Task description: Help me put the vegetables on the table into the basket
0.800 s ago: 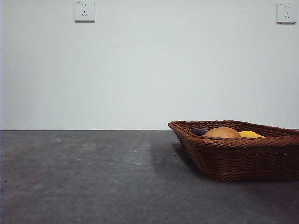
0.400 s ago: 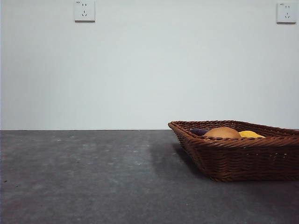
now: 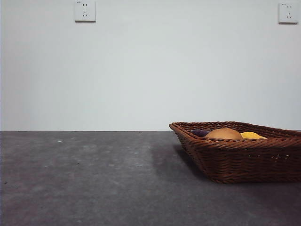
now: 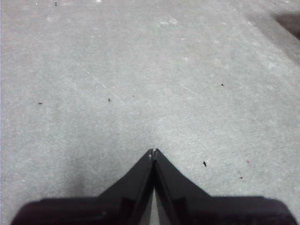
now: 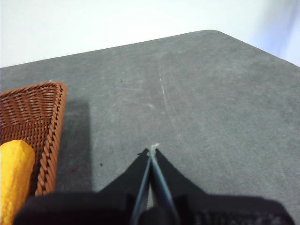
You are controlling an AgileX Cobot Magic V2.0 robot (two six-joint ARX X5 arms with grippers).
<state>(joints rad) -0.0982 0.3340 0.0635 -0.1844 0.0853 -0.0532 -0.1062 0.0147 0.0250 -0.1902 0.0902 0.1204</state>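
The wall (image 3: 150, 70), pale and plain, fills the upper half of the front view, with one socket (image 3: 85, 11) at the upper left of the frame and a second socket (image 3: 288, 12) at the upper right. The table (image 3: 84, 179), dark grey and faintly speckled, spans the whole lower half of that view and lies bare across its left and centre. The basket (image 3: 244, 162), woven of reddish-brown wicker with flared sides and a braided rim, stands on the table at the lower right of the frame and runs past the right edge. Inside it, showing just above the near rim, lie the potato (image 3: 224, 133) at the middle, the yellow vegetable (image 3: 252, 135) touching it on the right, and the eggplant (image 3: 201, 133), only a dark purple sliver to the left of the potato. In the right wrist view one corner of the basket sits at the left edge of the frame with the yellow vegetable in it. The right gripper (image 5: 152, 151) hangs over bare table beside that corner, jaws pressed together and holding nothing. The left gripper (image 4: 153, 151) is likewise clenched and empty over bare table.
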